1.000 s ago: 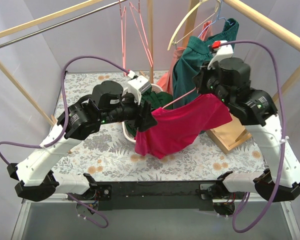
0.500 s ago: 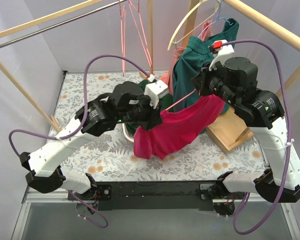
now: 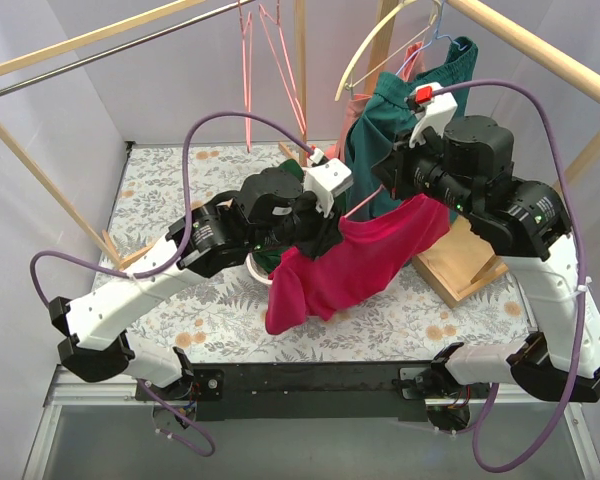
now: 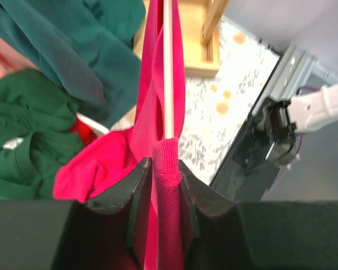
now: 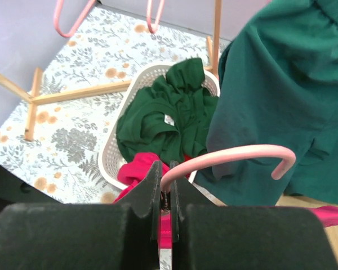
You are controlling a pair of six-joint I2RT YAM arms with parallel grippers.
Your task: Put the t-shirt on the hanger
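The crimson-pink t-shirt (image 3: 365,265) hangs in the air between the two arms, draped over the pale-pink wire hanger (image 3: 365,203). My left gripper (image 4: 164,169) is shut on a ribbed edge of the t-shirt (image 4: 168,118), with a hanger wire (image 4: 168,67) running straight up from the jaws. My right gripper (image 5: 165,194) is shut on the neck of the hanger, whose hook (image 5: 236,156) curves to the right. A fold of the t-shirt (image 5: 136,170) shows below the right jaws.
A white basket (image 5: 119,135) holds a dark green garment (image 5: 169,112). Teal-green shorts (image 3: 400,120) hang on a blue wire hanger (image 3: 380,45). More pink hangers (image 3: 270,50) hang from the rail. A wooden stand base (image 3: 460,265) sits at right.
My left arm has moved right with the t-shirt edge, closer to the right gripper. The t-shirt now hangs narrower and more bunched. The right arm has shifted slightly.
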